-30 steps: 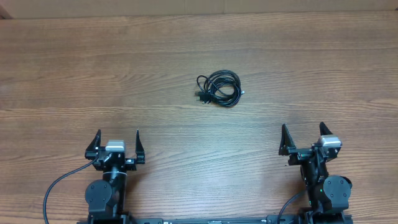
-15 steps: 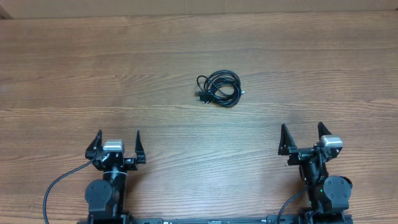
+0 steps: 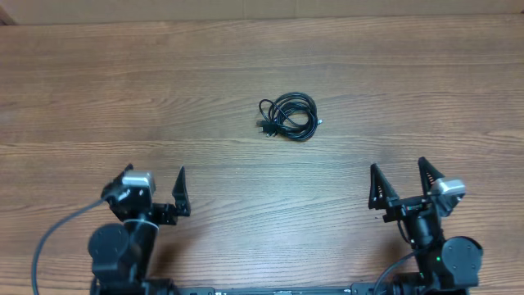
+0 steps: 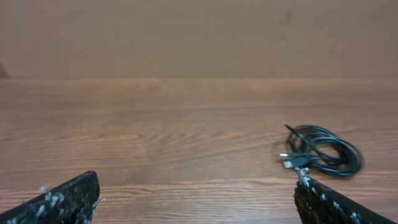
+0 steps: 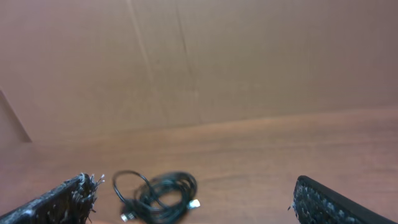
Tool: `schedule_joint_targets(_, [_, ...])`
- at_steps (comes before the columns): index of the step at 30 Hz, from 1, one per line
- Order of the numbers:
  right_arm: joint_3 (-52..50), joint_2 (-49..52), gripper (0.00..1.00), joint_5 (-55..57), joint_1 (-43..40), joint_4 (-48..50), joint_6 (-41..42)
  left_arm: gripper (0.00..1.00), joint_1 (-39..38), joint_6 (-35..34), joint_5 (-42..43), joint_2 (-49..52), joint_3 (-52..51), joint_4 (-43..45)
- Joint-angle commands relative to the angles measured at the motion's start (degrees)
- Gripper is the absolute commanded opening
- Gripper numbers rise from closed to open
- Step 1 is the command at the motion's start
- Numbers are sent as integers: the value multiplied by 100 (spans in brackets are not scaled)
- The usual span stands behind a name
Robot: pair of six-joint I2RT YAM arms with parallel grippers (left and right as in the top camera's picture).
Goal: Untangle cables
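The cables [image 3: 288, 116] are a small looped bundle of thin black cords with small plug ends, lying on the wooden table [image 3: 123, 90] at centre. The bundle also shows at the right of the left wrist view [image 4: 320, 151] and at the lower left of the right wrist view [image 5: 155, 196]. My left gripper [image 3: 154, 182] is open and empty near the front left, well short of the bundle. My right gripper [image 3: 399, 179] is open and empty near the front right, also apart from it.
A brown cardboard wall [image 5: 199, 56] stands along the table's far edge. Thick black arm cables [image 3: 57, 238] run by the left arm base at the front.
Both arms have begun to move: the left wrist has swung to the left and the right wrist a little to the right and forward. The cable bundle has not moved.
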Motion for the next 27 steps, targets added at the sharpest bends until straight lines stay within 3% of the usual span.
schedule_joint_targets(1, [640, 411, 100, -210, -15, -225, 142, 100, 24, -190, 531, 815, 837, -210])
schedule_joint_targets(5, [1360, 1064, 100, -396, -15, -555, 140, 100, 24, -188, 1207, 1738, 1864, -678])
schedule_joint_targets(9, [1921, 1650, 100, -1486, -15, -678, 140, 100, 24, -184, 2035, 2485, 2806, -1067])
schedule_joint_targets(14, [1976, 1777, 100, -2004, -15, -538, 378, 100, 24, -181, 3366, 2879, 3165, -1102])
schedule_joint_targets(17, [2024, 1788, 100, -2074, -15, -472, 422, 100, 24, -317, 3265, 2999, 3167, -861])
schedule_joint_targets(21, [2409, 2050, 100, -1996, -15, -844, 426, 100, 24, -1257, 2389, 3250, 3281, -1027])
schedule_joint_targets(27, [3759, 3239, 100, -1504, -15, -2044, 243, 100, -7, -1541, 2227, 4116, 3670, -1432])
